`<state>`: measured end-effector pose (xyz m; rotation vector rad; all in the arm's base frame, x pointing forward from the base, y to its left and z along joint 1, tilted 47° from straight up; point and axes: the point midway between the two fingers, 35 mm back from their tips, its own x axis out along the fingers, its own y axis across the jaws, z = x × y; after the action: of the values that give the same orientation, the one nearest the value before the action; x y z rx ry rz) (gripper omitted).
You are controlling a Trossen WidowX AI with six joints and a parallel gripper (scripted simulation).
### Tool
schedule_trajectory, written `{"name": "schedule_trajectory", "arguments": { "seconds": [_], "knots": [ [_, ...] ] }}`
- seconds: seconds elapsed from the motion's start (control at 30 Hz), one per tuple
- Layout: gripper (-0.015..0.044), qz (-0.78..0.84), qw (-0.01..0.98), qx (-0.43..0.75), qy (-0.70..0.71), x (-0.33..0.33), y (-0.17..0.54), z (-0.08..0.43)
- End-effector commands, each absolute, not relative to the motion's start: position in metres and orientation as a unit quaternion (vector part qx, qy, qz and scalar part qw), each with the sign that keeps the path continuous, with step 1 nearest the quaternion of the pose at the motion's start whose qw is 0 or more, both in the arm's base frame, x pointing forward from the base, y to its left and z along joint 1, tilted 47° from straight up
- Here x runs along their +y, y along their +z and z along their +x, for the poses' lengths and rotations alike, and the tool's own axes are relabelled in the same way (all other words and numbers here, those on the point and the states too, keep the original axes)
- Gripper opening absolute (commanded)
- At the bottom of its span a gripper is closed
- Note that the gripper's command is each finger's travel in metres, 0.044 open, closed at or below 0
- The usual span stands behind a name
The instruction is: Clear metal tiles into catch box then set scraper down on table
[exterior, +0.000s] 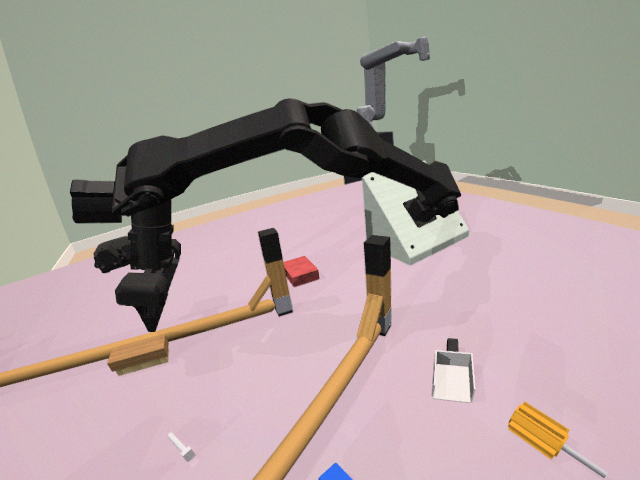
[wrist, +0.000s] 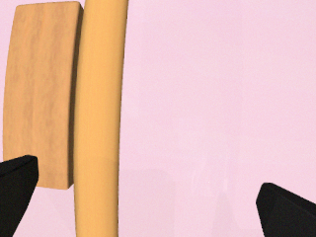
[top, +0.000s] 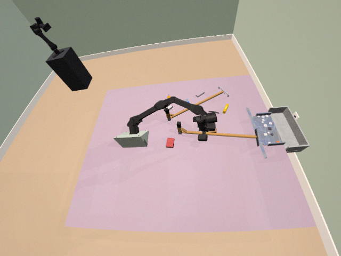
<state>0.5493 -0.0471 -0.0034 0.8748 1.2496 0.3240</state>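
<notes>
The long scraper (top: 234,135) (exterior: 217,320) (wrist: 99,109) lies on the table, its upright black-topped grip toward the arm's base and its dark blade at the near edge of the steel bench plate (top: 275,135). Several small tiles, white (top: 265,134), dark (top: 269,128) and orange (top: 277,141), lie on the plate. The grey catch box (top: 295,129) adjoins its far end. My gripper (top: 202,137) (exterior: 151,328) (wrist: 148,178) is open and empty, pointing down just above the scraper's handle. The handle passes between the fingertip lines in the wrist view, nearer the left finger.
A wooden block (top: 212,130) (exterior: 138,353) (wrist: 41,94) lies close beside the handle. A second long tool (top: 209,98) (exterior: 320,403) lies angled away. A red block (top: 170,142) (exterior: 301,270), white dustpan (exterior: 453,382), orange screwdriver (exterior: 538,430), white bolt (exterior: 180,446) and yellow object (top: 225,108) lie around.
</notes>
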Motion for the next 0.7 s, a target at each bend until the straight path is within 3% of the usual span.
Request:
{"name": "schedule_trajectory", "arguments": {
  "seconds": [0.0, 0.67],
  "knots": [
    [0.0440, 0.393, 0.718, 0.557, 0.145, -0.054, 0.007, 0.545],
    [0.0440, 0.397, 0.737, 0.529, 0.139, -0.081, 0.049, 0.514]
  ]
}}
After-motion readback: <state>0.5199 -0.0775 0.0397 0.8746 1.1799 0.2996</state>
